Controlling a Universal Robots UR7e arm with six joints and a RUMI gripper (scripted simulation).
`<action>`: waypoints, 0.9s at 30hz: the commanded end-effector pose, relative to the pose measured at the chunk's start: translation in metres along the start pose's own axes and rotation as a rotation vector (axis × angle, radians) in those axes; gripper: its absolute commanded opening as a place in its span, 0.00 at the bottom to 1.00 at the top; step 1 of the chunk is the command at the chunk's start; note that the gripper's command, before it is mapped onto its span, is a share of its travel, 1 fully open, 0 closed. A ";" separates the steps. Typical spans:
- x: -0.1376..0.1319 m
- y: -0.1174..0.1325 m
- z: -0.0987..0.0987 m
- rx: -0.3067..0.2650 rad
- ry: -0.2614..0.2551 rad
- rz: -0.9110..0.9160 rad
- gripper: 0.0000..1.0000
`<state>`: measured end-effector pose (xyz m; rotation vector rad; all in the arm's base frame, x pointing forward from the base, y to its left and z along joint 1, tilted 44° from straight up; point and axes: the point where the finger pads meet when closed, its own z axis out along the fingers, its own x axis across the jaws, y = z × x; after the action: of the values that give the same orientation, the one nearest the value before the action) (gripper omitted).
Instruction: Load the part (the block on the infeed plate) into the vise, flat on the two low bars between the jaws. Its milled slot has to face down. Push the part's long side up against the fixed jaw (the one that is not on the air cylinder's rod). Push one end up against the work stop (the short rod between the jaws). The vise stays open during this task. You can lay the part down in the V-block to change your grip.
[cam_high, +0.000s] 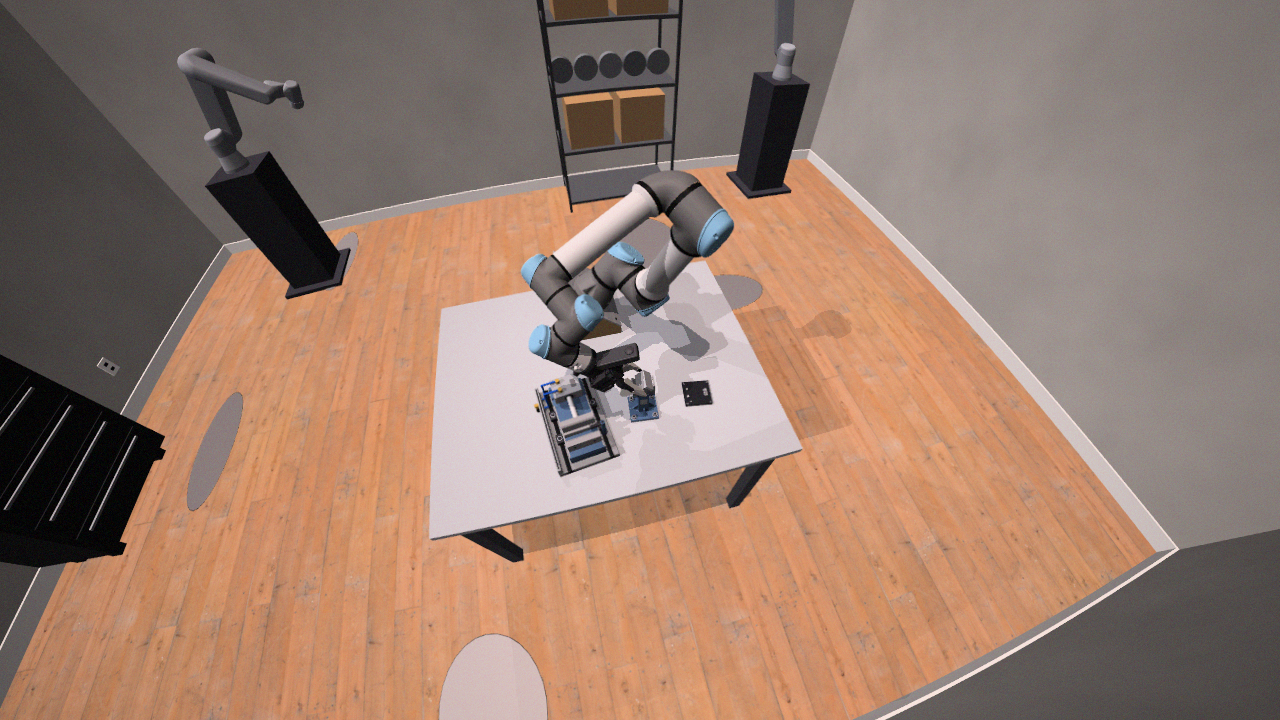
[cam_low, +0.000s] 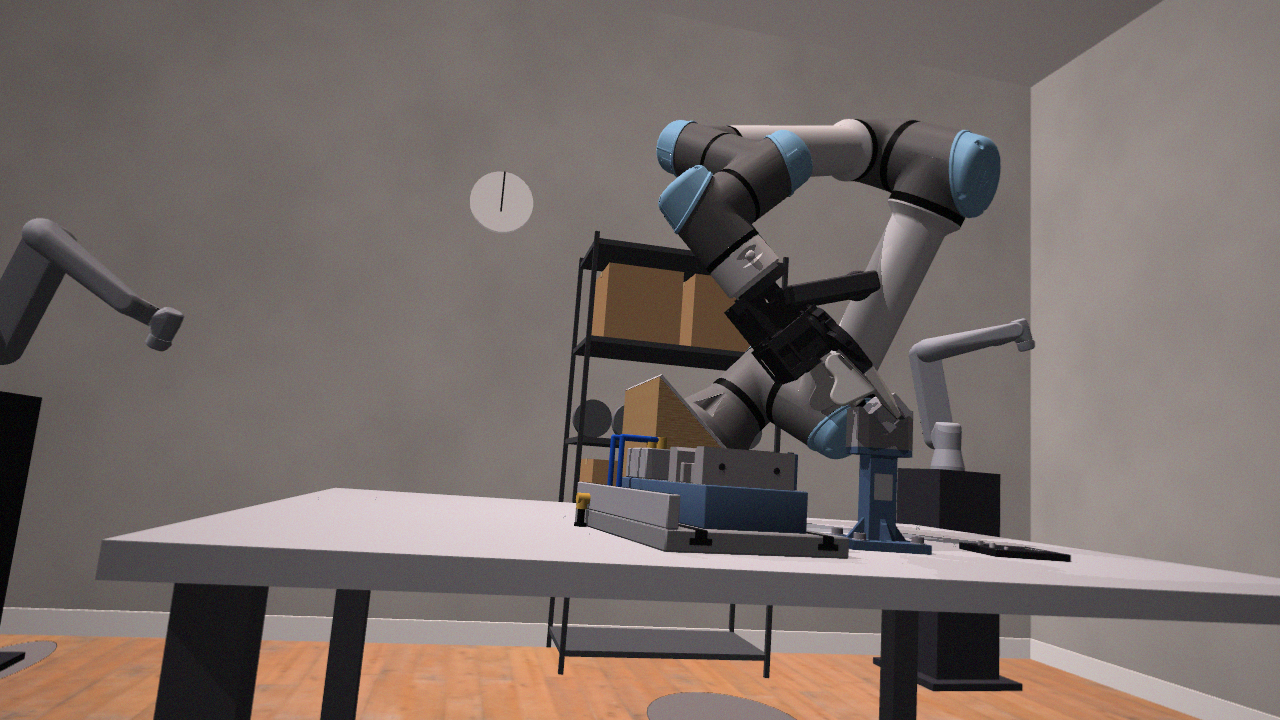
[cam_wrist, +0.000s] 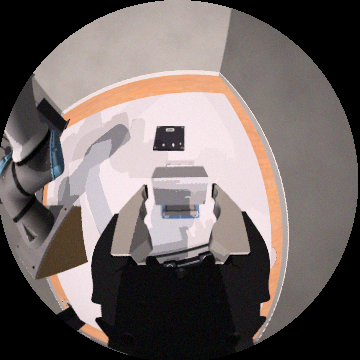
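Two beige wedge-shaped jaws, released, astride the boxy grey part (cam_wrist: 179, 187) on its blue V-block (cam_low: 878, 488).

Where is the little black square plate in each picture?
Top: the plate lies on the table, right of the blue stand, near the picture's middle.
Exterior: low at the right, seen edge-on as a thin dark strip.
Wrist: above the middle, past the pincer.
Shared landmark: the blue stand beside it.
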<state>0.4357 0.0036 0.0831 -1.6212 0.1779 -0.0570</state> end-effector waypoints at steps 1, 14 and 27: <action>0.000 0.000 0.000 0.011 0.000 -0.001 0.51; 0.000 0.000 0.000 0.026 0.001 -0.001 0.51; 0.000 0.000 0.000 0.031 0.001 -0.001 0.51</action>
<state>0.4357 0.0035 0.0828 -1.5905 0.1762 -0.0597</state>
